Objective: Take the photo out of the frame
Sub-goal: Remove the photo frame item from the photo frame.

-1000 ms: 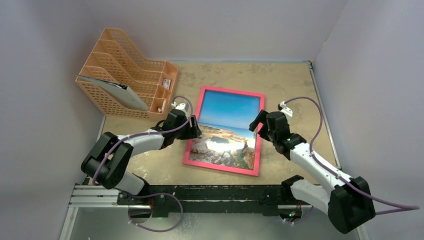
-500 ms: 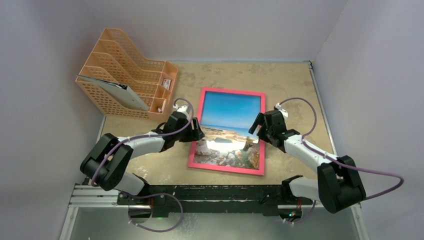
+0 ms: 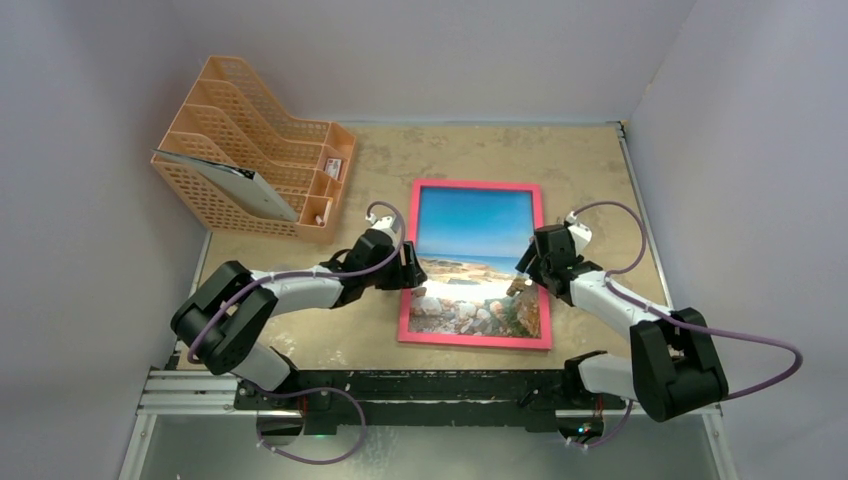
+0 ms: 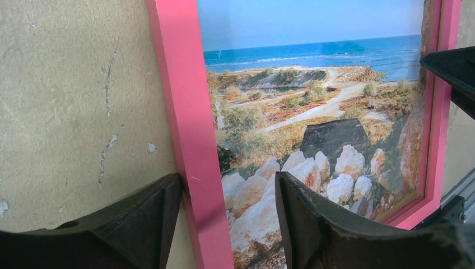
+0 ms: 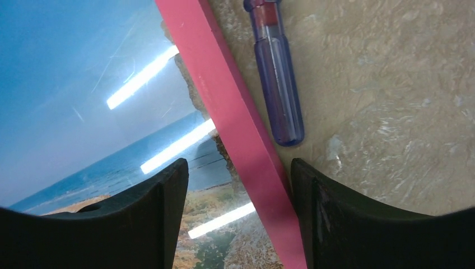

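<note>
Left gripper [image 4: 227,185] stood open, its curved black fingers straddling the flat pink left rail of the frame [image 4: 185,112]. Right gripper [image 5: 238,168] was open too, astride the right rail. The glossy rectangular photo [image 3: 478,225] sat in the frame, flat on the mottled tan table [image 3: 460,150]. A round translucent purple handle [image 5: 278,84] lay beside the right rail.

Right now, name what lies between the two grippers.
The frame, photo inside: the left gripper straddles its left edge, the right gripper its right edge, per top and wrist views.
</note>
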Available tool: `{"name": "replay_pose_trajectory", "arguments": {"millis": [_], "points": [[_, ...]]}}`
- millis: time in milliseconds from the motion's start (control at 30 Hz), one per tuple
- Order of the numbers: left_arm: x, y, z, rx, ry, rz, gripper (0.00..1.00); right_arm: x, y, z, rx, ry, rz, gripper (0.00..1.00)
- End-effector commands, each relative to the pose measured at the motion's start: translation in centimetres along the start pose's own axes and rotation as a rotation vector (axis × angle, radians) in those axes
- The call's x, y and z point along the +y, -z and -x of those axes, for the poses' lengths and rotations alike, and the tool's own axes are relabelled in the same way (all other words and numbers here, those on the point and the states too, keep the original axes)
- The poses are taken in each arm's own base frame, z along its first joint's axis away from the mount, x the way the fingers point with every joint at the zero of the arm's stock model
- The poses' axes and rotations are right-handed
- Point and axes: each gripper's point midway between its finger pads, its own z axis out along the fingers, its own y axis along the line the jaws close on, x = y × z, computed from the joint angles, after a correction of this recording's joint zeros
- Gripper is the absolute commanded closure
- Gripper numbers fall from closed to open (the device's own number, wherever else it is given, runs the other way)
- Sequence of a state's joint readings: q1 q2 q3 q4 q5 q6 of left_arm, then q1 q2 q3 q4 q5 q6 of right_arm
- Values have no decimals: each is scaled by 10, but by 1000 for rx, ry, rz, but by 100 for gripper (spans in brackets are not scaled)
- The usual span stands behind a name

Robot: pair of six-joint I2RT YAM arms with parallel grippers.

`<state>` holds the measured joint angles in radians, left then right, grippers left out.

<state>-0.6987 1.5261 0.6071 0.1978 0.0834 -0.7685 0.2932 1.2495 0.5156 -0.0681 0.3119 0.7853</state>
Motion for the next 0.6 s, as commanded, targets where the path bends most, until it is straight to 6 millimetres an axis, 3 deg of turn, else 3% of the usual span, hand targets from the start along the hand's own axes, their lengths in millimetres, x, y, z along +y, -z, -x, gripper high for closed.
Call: {"name": "replay_pose_trajectory", "arguments": {"millis": [0,300,433,567], "points": [[13,1,-61,208,35,59,36,15,7,12,-30,-46,33,37],[32,10,-52,188,-25,175,29,17,9,31,-80,21,2,62],[33,13,-44,173,-45,201,27,28,14,41,-104,55,48,73],[37,18,-34,146,-63,248,24,35,16,53,-135,107,68,75]]}}
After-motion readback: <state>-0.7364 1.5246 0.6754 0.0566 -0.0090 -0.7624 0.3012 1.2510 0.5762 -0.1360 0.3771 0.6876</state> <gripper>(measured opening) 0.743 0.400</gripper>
